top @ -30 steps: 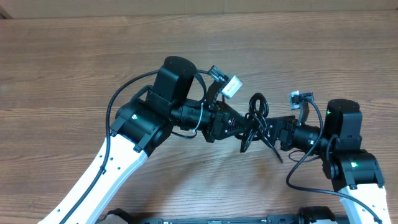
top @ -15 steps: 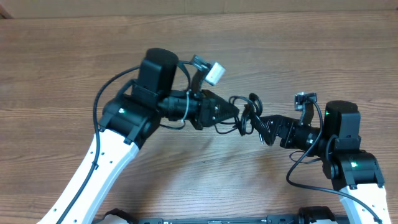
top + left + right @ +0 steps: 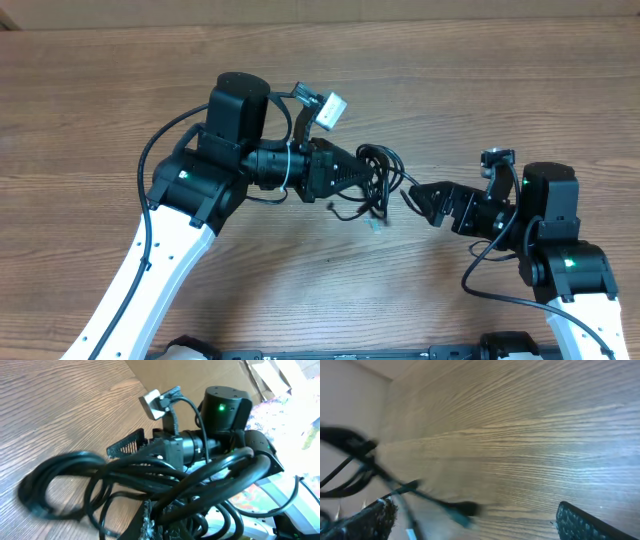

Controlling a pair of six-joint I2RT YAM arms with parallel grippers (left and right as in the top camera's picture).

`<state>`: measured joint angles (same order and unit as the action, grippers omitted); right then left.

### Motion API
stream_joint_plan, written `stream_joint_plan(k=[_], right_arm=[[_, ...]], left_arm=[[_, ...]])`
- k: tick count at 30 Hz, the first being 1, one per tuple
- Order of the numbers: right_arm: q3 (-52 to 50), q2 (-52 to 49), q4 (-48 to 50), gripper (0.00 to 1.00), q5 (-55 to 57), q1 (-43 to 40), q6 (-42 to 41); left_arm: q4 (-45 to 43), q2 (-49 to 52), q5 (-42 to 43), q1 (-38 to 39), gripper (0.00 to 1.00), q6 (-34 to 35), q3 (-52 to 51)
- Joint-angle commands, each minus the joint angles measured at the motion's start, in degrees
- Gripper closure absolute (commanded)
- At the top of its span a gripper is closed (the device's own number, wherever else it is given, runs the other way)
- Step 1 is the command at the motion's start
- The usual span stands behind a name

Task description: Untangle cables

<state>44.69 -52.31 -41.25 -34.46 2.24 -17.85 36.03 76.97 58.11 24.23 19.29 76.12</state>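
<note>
Over the middle of the wooden table [image 3: 100, 100], my left gripper [image 3: 366, 176] was clamped tight on the cables [image 3: 384, 162], a bunch of black loops at its tip. My right gripper [image 3: 425, 199] stood with its jaws spread wide, holding nothing, just beside the bunch on its right and not touching it. A small plug [image 3: 375, 222] trailed from the bunch toward the table's near edge.

The overhead view is evenly bright and sharp, with soft shadows on the table [image 3: 90, 90]. The left wrist view blows out at its right edge, and the near cables [image 3: 150, 466] look soft. The right wrist view is motion-smeared, with bluish glare on the table.
</note>
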Motion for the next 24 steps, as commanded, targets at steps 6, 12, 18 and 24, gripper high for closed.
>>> stream_joint_plan(k=[6, 12, 18, 24], right_arm=[[0.28, 0.11, 1.51, 0.0, -11.93, -0.07, 10.45], [0.39, 0.11, 1.88, 0.0, -9.77, -0.07, 5.4], [2.43, 0.11, -1.2, 0.0, -9.81, 0.0, 5.99], [8.9, 0.11, -11.37, 0.0, -9.79, 0.61, 14.91]], left_arm=[[8.31, -1.22, -32.96, 0.42, 0.96, -1.18, 0.96], [15.52, -1.25, -53.55, 1.9, 0.96, -1.2, 0.96], [16.63, -1.25, -61.02, 5.09, 0.96, -7.19, 0.98], [15.41, -1.25, -72.81, 17.2, 0.96, -19.17, 0.98]])
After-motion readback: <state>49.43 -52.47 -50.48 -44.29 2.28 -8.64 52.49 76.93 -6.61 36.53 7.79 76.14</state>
